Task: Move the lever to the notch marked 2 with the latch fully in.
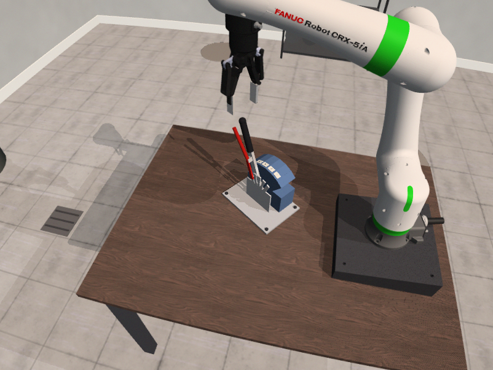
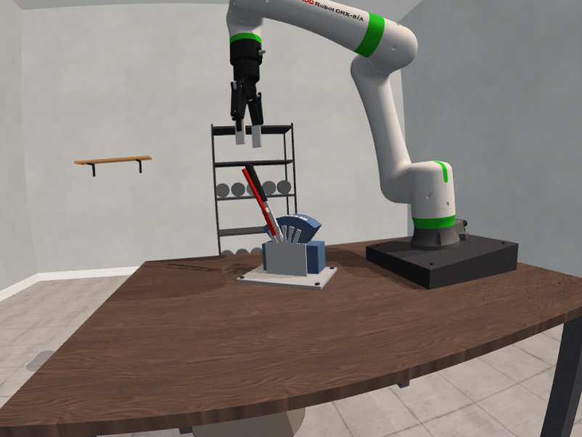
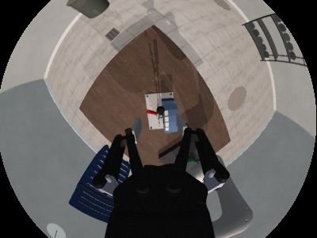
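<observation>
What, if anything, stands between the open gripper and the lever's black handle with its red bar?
Nothing visible. The gripper hangs open above the handle and red bar, apart from both, with only open air between. The blue notch block sits lower, off the approach path.

Workshop: tiled floor [image 1: 119, 79], metal rack [image 2: 253, 188], wall shelf [image 2: 112, 160].

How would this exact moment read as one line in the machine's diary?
gripper: open, empty, above lever | red bar: unsqueezed, apart from handle | stage: pre-grasp
</observation>
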Robot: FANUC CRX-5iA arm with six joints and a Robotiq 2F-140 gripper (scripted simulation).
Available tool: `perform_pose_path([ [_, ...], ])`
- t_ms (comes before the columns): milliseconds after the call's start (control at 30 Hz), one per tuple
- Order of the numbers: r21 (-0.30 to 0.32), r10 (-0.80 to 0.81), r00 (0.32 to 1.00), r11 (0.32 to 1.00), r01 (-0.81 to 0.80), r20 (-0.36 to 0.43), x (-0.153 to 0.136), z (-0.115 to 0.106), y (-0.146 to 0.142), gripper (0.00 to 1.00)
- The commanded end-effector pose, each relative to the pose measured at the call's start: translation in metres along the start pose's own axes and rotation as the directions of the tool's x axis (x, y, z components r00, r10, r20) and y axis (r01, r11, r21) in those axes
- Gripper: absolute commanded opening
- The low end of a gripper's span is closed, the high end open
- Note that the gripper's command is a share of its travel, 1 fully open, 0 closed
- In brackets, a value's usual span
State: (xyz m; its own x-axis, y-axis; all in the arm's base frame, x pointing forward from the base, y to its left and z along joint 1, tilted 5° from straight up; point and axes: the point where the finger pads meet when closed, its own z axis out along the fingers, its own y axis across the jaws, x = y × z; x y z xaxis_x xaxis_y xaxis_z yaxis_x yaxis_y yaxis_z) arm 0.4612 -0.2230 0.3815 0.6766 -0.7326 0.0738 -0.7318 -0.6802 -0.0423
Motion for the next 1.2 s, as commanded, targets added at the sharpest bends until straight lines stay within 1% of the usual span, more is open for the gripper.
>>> perform_pose_path([
  [0, 0.0, 0.0, 1.0, 1.0, 0.0, 0.0, 0.0, 0.0, 0.0, 0.56],
  [700, 0.0, 0.0, 1.0, 1.0, 0.0, 0.0, 0.0, 0.006, 0.0, 0.56],
  [1167, 0.0, 0.0, 1.0, 1.0, 0.0, 0.0, 0.0, 0.018, 0.0, 0.56],
])
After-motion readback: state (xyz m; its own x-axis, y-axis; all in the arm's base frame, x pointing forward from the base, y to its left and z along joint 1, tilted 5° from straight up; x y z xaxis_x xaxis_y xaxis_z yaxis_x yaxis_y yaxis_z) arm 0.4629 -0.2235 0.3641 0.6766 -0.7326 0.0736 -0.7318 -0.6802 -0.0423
